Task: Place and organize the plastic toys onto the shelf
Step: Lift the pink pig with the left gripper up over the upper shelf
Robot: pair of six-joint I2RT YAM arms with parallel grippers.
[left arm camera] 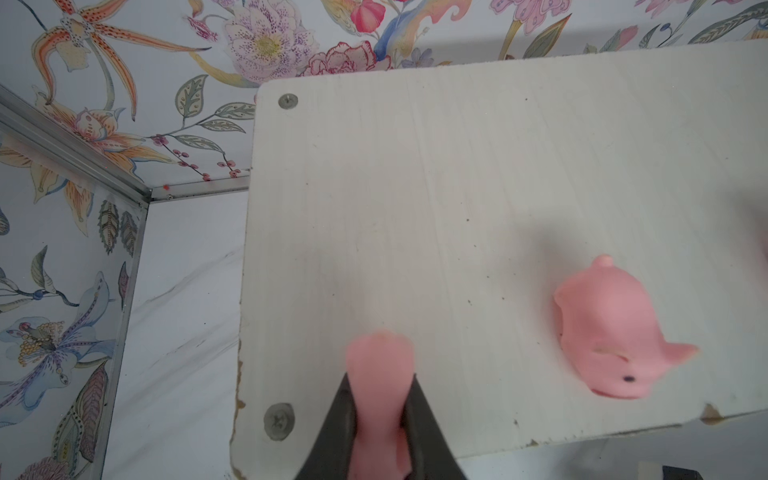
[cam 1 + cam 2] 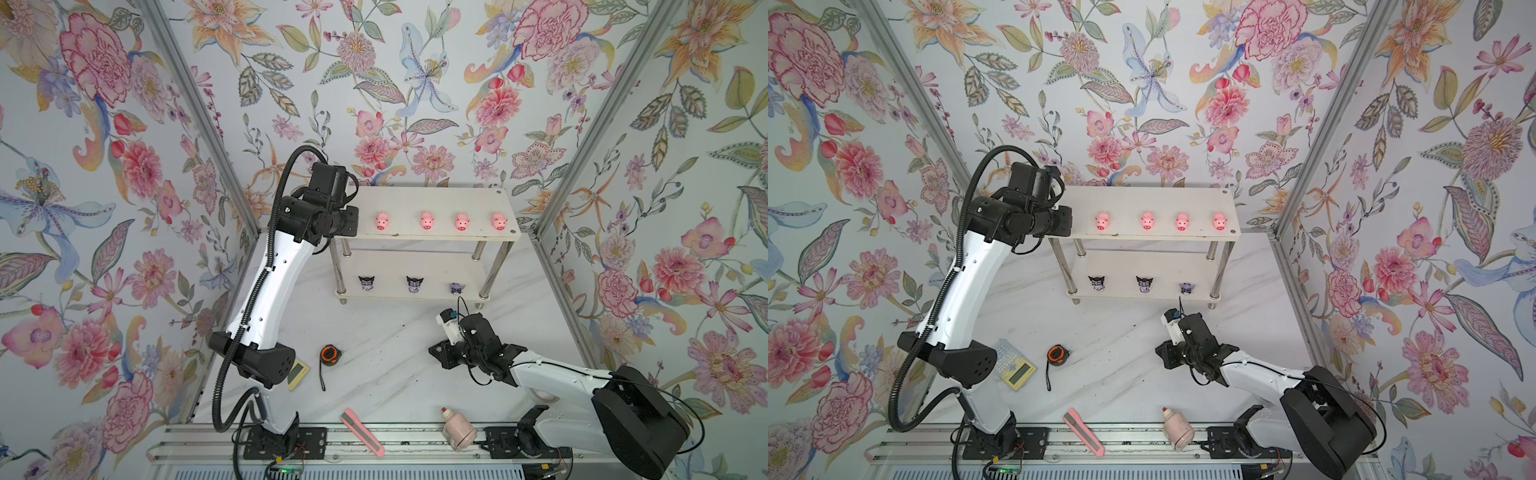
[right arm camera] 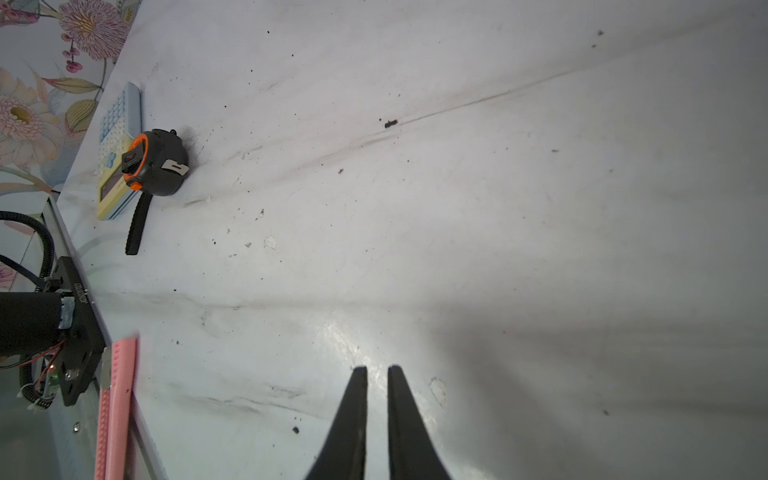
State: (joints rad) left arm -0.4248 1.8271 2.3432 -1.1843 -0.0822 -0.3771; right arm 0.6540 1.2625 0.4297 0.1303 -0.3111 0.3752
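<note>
my left hand [image 1: 380,376]: pinching a pink pig [image 1: 380,357] over the left end of the shelf [image 1: 415,187], top board
my right hand [image 3: 377,370]: fingers almost pressed together, nothing between, above bare surface [image 3: 498,208]
top board: four pigs [image 2: 427,220] in a row
lower board [image 2: 390,268]: three horned figurines [image 2: 414,284] in a row

Black pincer [image 3: 377,370] nearly closed, empty, over white marbled bench [image 3: 498,208]; black-orange round tape measure [image 3: 160,166] well apart from it.
</note>
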